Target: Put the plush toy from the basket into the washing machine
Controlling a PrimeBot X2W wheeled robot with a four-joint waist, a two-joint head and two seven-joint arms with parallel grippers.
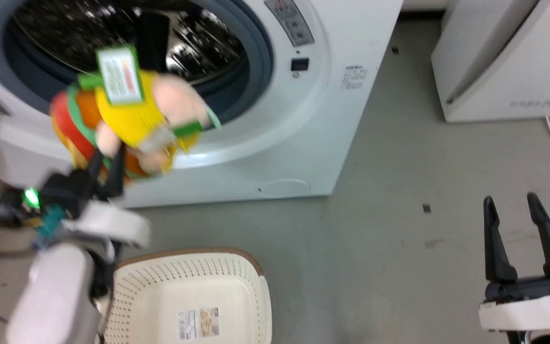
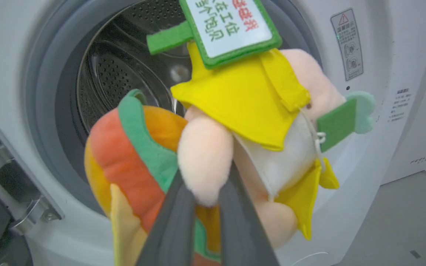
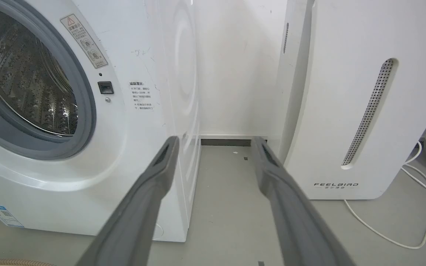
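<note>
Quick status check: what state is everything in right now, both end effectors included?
plush toy, held in the air before the washing machine, not yet inside.
left end effector, shut on the plush toy.
right end effector, open, holding nothing.
basket, empty.
washing machine, open at the front, drum looks empty.

A laundry corner: washing machine (image 3: 87, 129) and FEELBIRD appliance (image 3: 346, 111) on grey floor (image 1: 399, 215).

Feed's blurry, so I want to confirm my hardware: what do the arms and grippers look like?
Left gripper and right gripper each have two long, tapered dark fingers on a black base with a small green light. Behind each sits a white forearm shell; the left also shows a teal fitting.
</note>
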